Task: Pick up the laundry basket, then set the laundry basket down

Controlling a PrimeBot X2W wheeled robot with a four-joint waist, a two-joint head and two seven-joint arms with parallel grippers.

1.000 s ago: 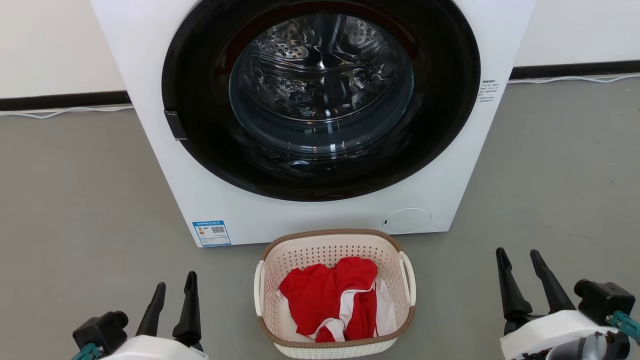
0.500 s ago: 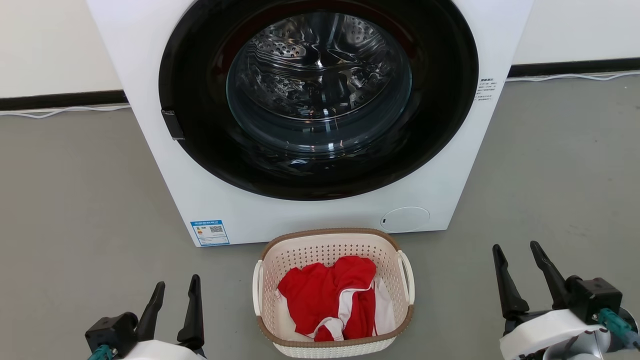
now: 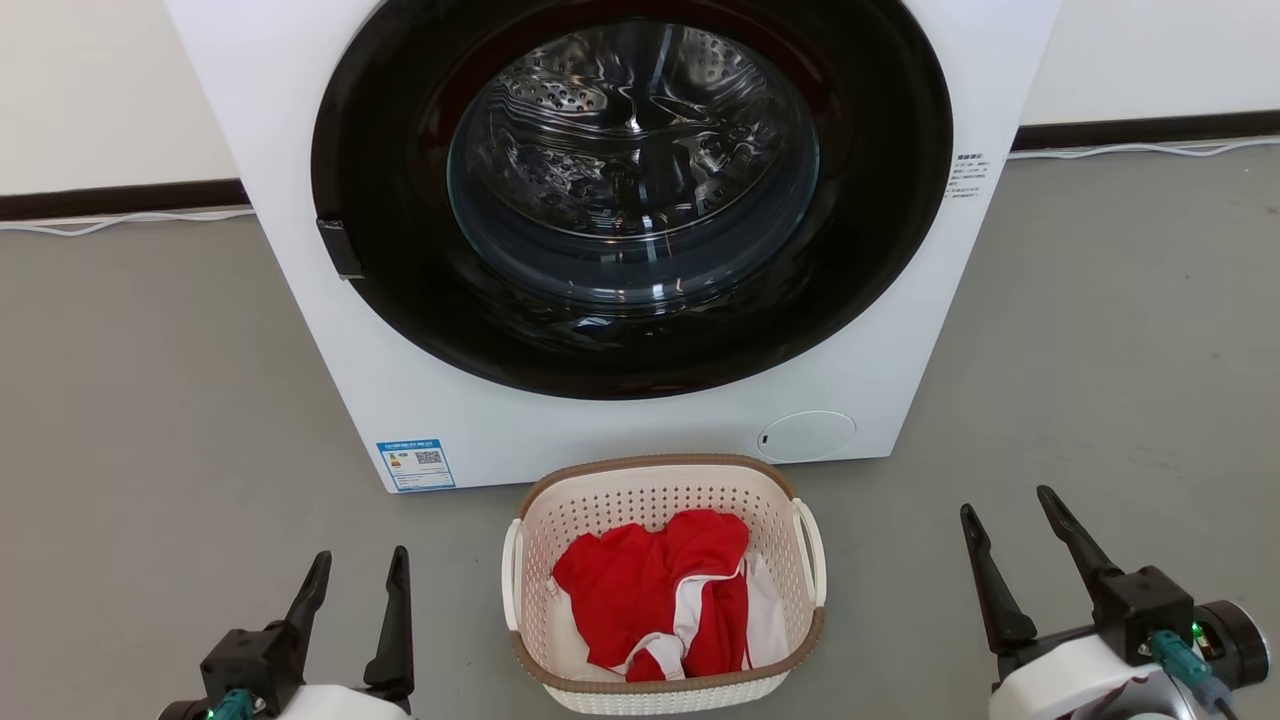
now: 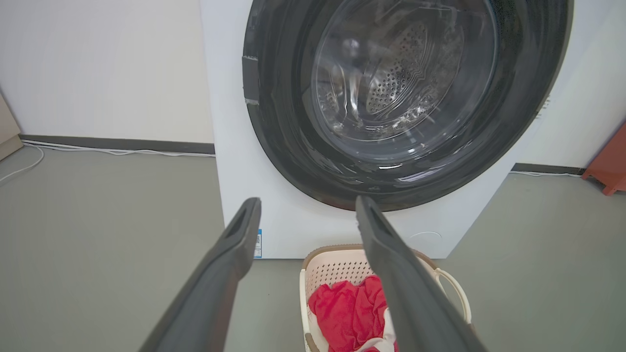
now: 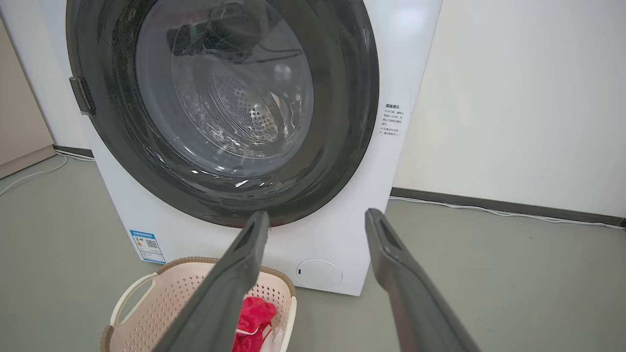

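It looked like a laundry room: a washing machine point(image 3: 600, 440) on a grey floor point(image 3: 150, 400) by a white wall point(image 3: 100, 90), a basket point(image 3: 640, 498) of clothes point(image 3: 640, 585) before it.

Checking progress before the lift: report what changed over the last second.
The left tool shifted slightly right and the right tool stayed in place, both turning at the wrist. Both are open and hold nothing. The slight overall shift of the picture is the camera's. The basket stays on the floor before the washer, with the red garment inside.
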